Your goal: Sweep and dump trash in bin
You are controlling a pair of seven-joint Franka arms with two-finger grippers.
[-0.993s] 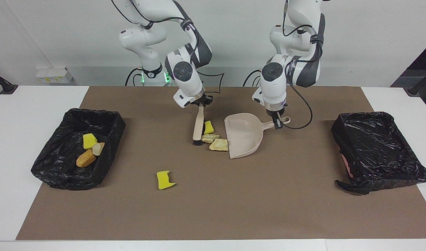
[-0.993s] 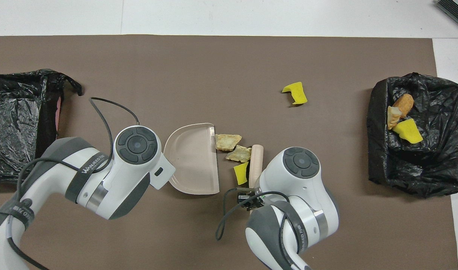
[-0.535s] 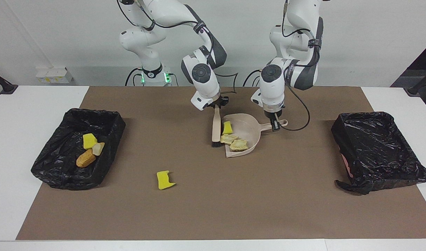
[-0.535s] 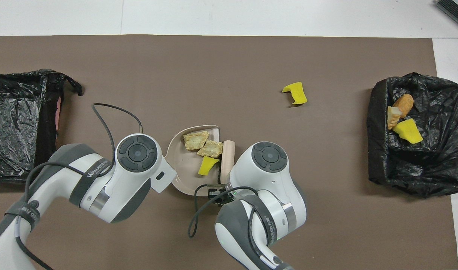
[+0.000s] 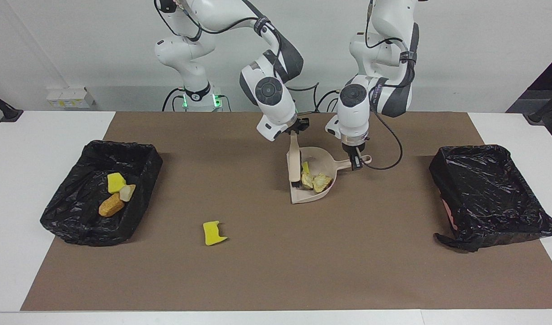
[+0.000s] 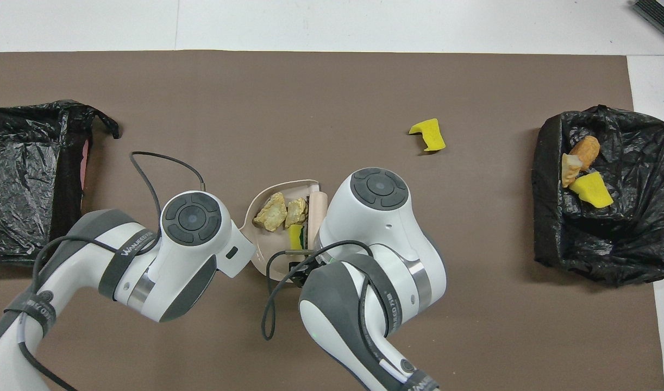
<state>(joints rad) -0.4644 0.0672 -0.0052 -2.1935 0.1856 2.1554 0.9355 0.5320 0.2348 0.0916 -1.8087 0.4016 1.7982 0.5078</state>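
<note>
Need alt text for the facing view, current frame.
Mid-table, the right gripper holds a brush inside the dustpan held by the left gripper, three trash chunks piled in it. One yellow sponge piece lies loose on the mat; a black-lined bin holds three more pieces.

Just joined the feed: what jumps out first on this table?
Mid-table, the right end effector holds the brush inside the dustpan, whose handle the left end effector grips, with trash chunks in the pan. One yellow sponge piece lies loose on the mat, farther from the robots.
</note>
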